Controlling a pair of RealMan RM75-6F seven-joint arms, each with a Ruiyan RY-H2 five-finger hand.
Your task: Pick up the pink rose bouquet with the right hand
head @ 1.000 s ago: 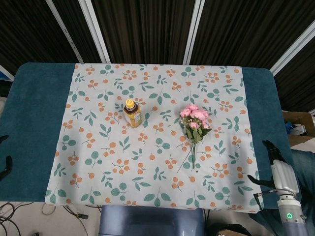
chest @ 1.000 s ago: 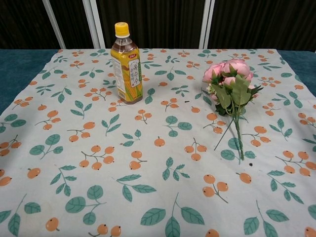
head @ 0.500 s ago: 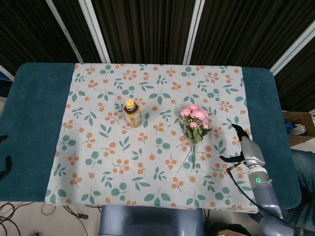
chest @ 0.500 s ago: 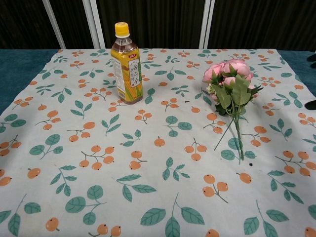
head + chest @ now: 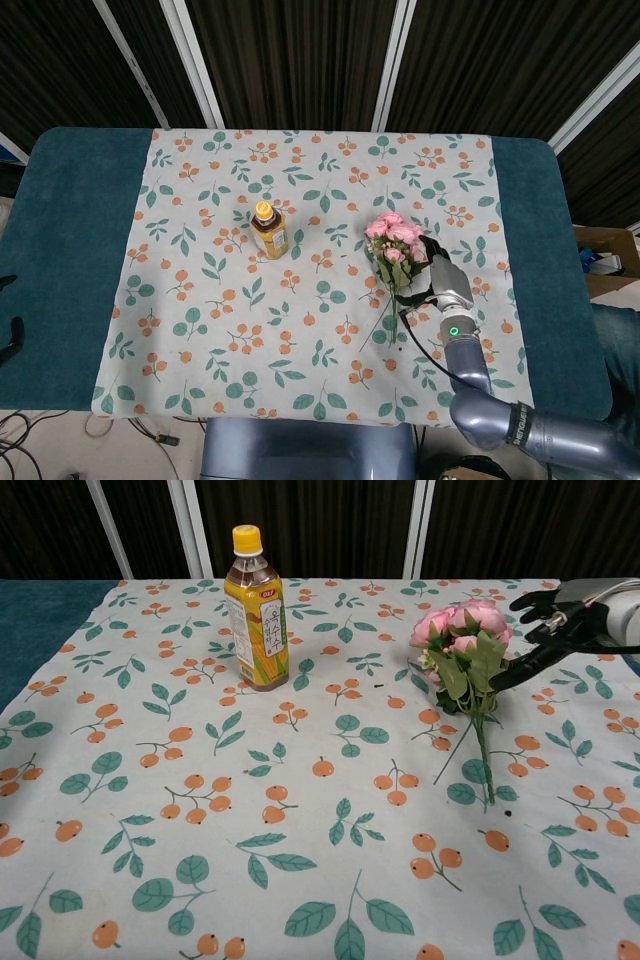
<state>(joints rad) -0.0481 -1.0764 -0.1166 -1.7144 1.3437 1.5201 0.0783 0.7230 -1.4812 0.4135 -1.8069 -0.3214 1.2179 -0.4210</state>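
- Here, pink rose bouquet with green leafy stems [image 5: 394, 252] lies flat on the fruit-printed cloth [image 5: 200, 330], right of the amber plastic bottle with yellow cap [image 5: 256, 610].
- Right hand [image 5: 560, 625], dark slender fingers spread, sits just beside the blooms, holding nothing.
- Only the head view shows the left hand's fingertips [image 5: 10, 335] at the frame edge; grip unreadable.

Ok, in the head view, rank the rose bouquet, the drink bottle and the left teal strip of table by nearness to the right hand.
1. Rose bouquet, just left of the right hand.
2. Drink bottle, further left, mid-cloth.
3. Left teal strip, at the far left edge.
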